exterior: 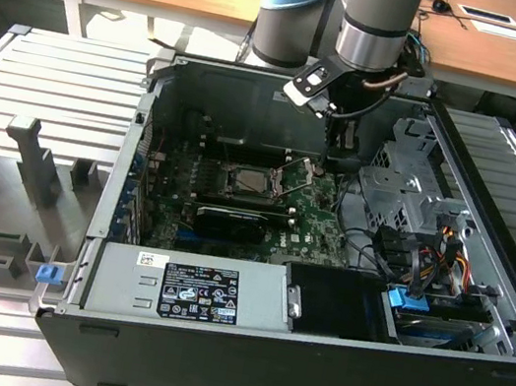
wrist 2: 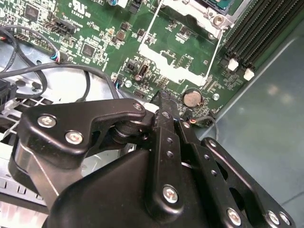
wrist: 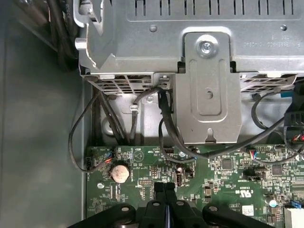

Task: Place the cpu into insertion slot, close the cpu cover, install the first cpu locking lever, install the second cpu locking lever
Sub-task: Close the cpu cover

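We find the black two-finger gripper with its fingers pressed together and nothing between them, its tips low over the green motherboard. In the exterior view it stands at three o'clock of the square dark insertion slot with silver metal rim. In the second wrist view, the round silver coin cell lies just beside the fingertips.

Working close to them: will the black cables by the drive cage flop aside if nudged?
Probably floppy and light: the black cables run in loose loops from the metal drive cage. They may snag rather than slide away, as their ends seem plugged into the motherboard beside the pincer.
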Controlling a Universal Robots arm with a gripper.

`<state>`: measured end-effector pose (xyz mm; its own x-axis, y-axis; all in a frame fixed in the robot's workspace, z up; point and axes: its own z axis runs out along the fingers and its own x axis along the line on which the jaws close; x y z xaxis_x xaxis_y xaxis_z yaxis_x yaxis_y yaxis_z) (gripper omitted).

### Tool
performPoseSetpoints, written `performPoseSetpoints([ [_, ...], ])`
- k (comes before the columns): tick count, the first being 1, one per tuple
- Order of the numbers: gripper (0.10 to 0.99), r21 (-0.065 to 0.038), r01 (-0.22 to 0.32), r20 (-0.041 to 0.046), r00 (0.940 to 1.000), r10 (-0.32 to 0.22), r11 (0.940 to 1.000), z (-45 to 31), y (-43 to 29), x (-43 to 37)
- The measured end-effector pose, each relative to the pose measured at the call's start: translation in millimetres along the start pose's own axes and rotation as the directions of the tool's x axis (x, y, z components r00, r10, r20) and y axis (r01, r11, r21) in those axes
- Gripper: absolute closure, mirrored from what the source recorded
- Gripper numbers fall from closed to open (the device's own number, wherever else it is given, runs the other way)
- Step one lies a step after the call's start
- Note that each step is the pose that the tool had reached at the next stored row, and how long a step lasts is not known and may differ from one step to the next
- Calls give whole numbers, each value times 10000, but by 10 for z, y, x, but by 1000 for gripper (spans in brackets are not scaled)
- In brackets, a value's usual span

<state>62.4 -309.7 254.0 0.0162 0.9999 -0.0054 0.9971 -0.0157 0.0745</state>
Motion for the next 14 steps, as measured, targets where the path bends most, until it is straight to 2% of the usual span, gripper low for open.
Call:
performPoseSetpoints([
  [6, 980, -2, 0, -1, 10000, 0, 10000, 132, -18, 1],
  [8, 980, 28, 1, 4, 10000, -1, 10000, 132, -18, 0],
  [14, 980, 221, 1, -20, 10000, 0, 9998, 114, -36, 0],
])
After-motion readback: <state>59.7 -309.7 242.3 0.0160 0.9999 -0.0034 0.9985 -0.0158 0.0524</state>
